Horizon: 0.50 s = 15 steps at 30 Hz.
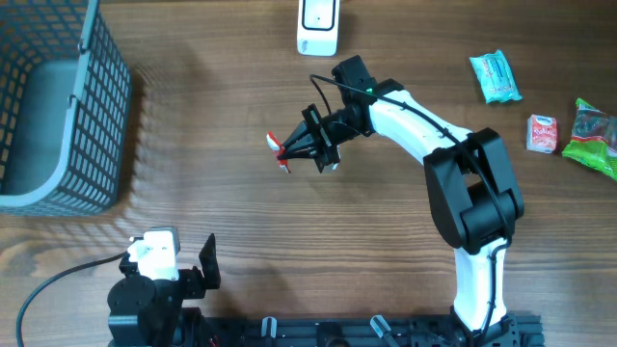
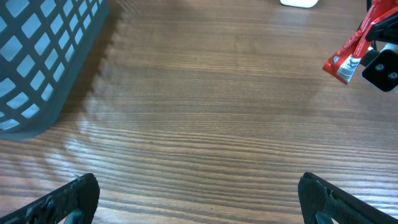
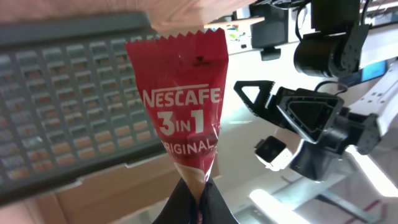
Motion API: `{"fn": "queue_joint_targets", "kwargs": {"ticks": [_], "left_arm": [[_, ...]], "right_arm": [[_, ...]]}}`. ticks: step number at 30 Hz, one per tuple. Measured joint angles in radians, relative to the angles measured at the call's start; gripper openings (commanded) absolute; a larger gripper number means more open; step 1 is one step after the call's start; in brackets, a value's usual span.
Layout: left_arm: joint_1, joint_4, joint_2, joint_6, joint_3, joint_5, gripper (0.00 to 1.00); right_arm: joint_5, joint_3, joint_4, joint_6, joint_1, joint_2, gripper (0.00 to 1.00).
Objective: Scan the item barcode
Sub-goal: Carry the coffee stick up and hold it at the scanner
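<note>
One sachet (image 1: 280,150): red, printed "NESCAFE 3 in 1 ORIGINAL". It is lifted over the bench (image 1: 212,193), on the robot's side of the white device (image 1: 318,27) and slightly to the left of it.
Right hand (image 1: 289,149): clenched on one end of the sachet. The other end, with a zigzag cut, points away from the fingers, to the left of the white device.
White device: lies flat at the far edge of the bench.
Left hand (image 2: 199,208): released, with both fingers wide apart and nothing between them. It is well apart from the white device, at the near left side.
Basket (image 1: 101,106): grey with grid walls, far to the left of the white device.
Three packets: teal (image 1: 495,77), small red and white (image 1: 542,133), green (image 1: 593,135). All lie to the right of the white device.
Bench: brown wood grain.
</note>
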State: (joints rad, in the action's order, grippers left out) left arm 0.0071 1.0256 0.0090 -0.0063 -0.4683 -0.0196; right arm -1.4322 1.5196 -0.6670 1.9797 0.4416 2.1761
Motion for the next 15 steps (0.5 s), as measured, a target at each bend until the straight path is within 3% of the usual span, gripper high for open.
{"fn": "queue_joint_targets", "kwargs": {"ticks": [9, 13, 15], "left_arm": [[0.0, 0.0, 0.0, 0.0, 0.0, 0.0, 1.0], [0.0, 0.0, 0.0, 0.0, 0.0, 0.0, 1.0], [0.0, 0.0, 0.0, 0.0, 0.0, 0.0, 1.0]], "right_arm": [[0.032, 0.0, 0.017, 0.012, 0.0, 0.0, 0.04], [0.082, 0.0, 0.067, -0.131, 0.0, 0.0, 0.04], [0.102, -0.001, 0.131, -0.315, 0.0, 0.0, 0.04]]}}
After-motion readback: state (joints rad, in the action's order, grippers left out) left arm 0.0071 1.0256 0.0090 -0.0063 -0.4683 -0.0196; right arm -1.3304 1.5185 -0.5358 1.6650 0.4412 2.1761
